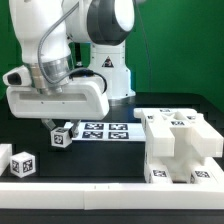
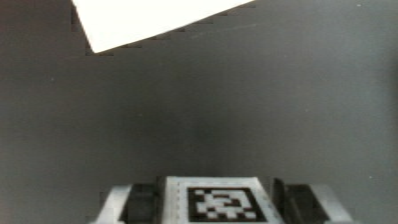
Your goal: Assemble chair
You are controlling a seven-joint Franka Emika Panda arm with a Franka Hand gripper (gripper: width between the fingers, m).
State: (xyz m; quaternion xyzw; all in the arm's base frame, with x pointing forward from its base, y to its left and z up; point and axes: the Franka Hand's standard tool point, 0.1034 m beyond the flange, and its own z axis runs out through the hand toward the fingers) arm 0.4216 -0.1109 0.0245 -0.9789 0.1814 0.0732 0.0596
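1 small tagged part (image 2: 222, 200) is pinched in the gripper (image 1: 61, 128), just beside the marker board (image 1: 105, 130). The chair body (image 1: 180, 145) sits well apart, at the exterior view's right. The part could be twisted or dropped in transit, since only a narrow grip is held; a misaligned join would follow.

you're looking at a chunky white plastic chair assembly (image 1: 180, 148), blocky and carrying square black-and-white tags, sitting on the table at the exterior view's right. well apart from it, a small white tagged chair part (image 1: 62, 135) is hanging tilted, pinched in the gripper (image 1: 62, 129).
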